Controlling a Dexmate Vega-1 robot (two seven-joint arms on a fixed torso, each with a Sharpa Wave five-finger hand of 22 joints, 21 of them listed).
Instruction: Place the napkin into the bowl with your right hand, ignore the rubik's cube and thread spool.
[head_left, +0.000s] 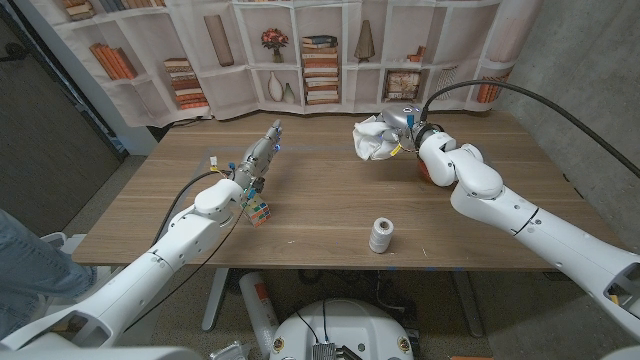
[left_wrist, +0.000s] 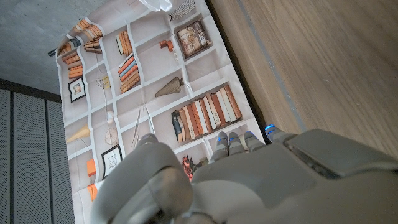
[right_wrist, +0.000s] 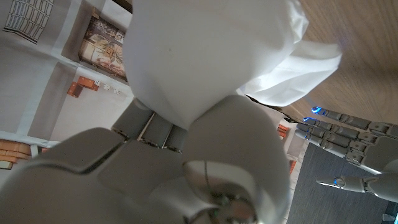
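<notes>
A wooden worktop (head_left: 320, 200) carries a thread spool (head_left: 381, 236) standing upright near its front edge and a rubik's cube (head_left: 259, 211) lying toward the robot's left side, well apart from the spool

One napkin (head_left: 373, 139), one rubik's cube (head_left: 259, 211), one thread spool (head_left: 381, 235).

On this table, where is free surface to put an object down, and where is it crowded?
The widest bare wood lies in the middle, between the left robot hand and the right robot hand holding the napkin. The front right corner, beyond the thread spool, is also free. It is crowded around the rubik's cube under the left arm.
</notes>
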